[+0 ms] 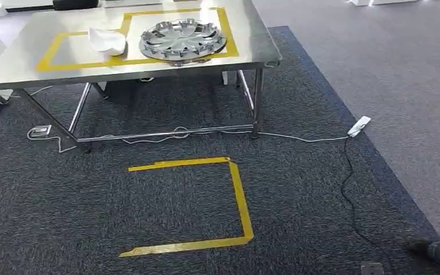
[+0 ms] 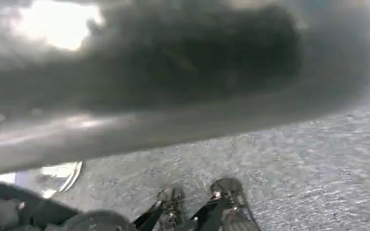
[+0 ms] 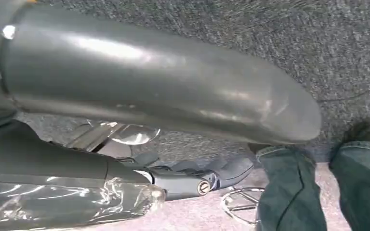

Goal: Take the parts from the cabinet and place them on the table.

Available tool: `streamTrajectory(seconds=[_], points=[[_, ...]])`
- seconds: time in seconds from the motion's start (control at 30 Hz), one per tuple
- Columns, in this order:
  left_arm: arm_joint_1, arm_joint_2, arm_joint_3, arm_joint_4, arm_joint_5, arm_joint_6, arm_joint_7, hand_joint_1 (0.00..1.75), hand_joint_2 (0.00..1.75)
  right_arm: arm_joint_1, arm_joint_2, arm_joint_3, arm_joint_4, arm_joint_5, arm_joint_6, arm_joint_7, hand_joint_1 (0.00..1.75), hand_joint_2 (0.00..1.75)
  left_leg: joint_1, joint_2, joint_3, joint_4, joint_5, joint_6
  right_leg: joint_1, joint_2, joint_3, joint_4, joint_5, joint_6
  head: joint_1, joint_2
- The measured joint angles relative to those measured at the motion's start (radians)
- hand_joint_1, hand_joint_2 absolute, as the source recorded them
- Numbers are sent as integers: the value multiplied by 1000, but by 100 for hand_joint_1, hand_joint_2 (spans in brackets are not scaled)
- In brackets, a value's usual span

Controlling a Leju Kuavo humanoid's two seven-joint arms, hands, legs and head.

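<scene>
Round silver hubcap [image 1: 183,39] and crumpled white cloth [image 1: 106,40] lying on the shiny steel bench [image 1: 17,60], well beyond both hands' fingers. Left hand [image 2: 197,214]: dark fingers [image 2: 226,192] apart over grey carpet, grasping nothing. Right hand [image 3: 173,178]: cannot tell.

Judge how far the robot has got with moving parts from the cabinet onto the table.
Done: a silver wheel cover and a white part already lie on the steel table, inside its yellow tape outline. In hand: no part seen in the right hand; the left hand is open and grasps nothing. Left: nothing seen to set down.
</scene>
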State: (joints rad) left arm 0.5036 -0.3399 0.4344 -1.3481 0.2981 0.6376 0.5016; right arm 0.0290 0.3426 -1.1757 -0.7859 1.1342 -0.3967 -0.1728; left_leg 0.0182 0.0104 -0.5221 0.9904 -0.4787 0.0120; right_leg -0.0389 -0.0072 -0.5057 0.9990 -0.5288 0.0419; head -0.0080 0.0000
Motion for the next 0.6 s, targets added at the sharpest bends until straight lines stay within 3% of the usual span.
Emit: streamTrajectory(seconds=[0.07, 0.13, 0.17, 0.2, 0.23, 0.27, 0.3, 0.37, 0.6], points=[[17, 0, -49, -3, -79, -108, -36, 0, 0, 0, 1, 0, -2, 39, 0, 16, 0, 0, -6, 0, -2, 2, -3, 2, -4, 0, 1, -1, 0, 4, -5, 0], [10, -2, -67, -3, -88, -138, -45, 0, 0, -10, 1, 0, 4, 51, -9, 19, 0, 0, -16, 0, 2, -19, 8, 13, -7, 0, 9, -17, 8, 17, -6, 0], [10, -3, -74, -3, -85, -136, -45, 0, 0, -14, -1, 0, 8, 51, -19, 13, 0, 0, -2, 2, 21, -52, 27, 3, -9, 2, 10, -11, 1, 15, -4, 0], [15, -2, -79, -3, -74, -121, -45, 0, 0, -14, -3, 1, 14, 50, -34, 1, 0, 0, -9, -3, 23, -56, 27, -51, 1, 1, 17, -33, 37, -5, 1, -1], [19, -2, -84, -4, -58, -93, -45, 0, 0, -16, -5, 2, 16, 48, -35, -6, 0, 0, -16, -1, 18, -53, 24, -44, -1, -1, 23, -40, 8, -30, 2, 0], [25, -3, -96, -9, -28, -30, -39, 0, 0, -15, -5, 2, 17, 45, -34, -10, 0, 0, -18, 0, 18, -46, 21, -29, -3, 0, 20, -39, 23, -17, -3, 0], [31, -3, -112, -17, -9, 18, -32, 0, 0, -12, -5, 1, 17, 42, -33, -14, 0, 0, -18, 0, 17, -42, 16, -26, -4, 0, 19, -41, 16, -4, 0, 0], [35, -2, -124, -26, 9, 52, -11, 0, 0, -11, -7, 0, 17, 39, -26, -19, 0, 0, -18, 0, 12, -33, 12, -20, -4, -1, 19, -41, 16, -3, 0, 0], [43, -2, -124, -61, 10, 60, 20, 0, 0, -12, -11, -2, 18, 33, -25, -23, 0, 0, -18, 0, 5, -22, 9, -12, -4, -1, 18, -41, 21, 5, 0, 0]])
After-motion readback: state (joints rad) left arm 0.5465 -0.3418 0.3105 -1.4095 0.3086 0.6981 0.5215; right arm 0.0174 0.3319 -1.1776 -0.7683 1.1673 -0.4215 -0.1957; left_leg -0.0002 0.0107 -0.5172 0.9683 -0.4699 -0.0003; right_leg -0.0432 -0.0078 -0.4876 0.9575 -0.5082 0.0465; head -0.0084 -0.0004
